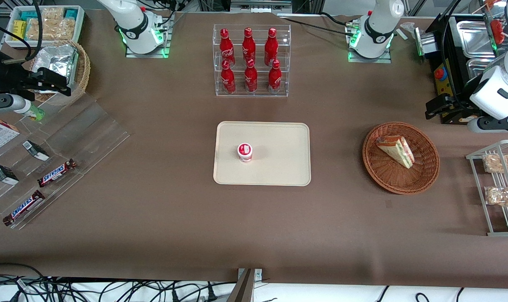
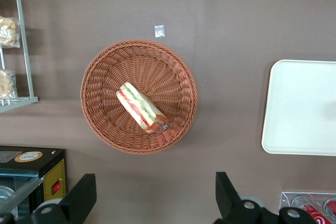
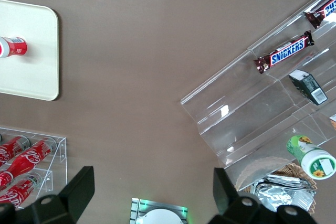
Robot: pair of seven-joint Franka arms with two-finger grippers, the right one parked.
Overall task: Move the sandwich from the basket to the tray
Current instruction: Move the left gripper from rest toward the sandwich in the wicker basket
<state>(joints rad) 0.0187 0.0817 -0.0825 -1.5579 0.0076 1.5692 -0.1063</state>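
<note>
The light, squashy, clear-wrapped triangular sandwich (image 2: 140, 107) in the reddish-brown round wicker basket (image 2: 105, 129) wants a gentle grip across its bread faces; the wide-open gripper (image 2: 155, 198) hovers above the basket's rim

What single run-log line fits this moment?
sandwich: in basket | tray: holds cup | gripper: open, above table near basket
</note>
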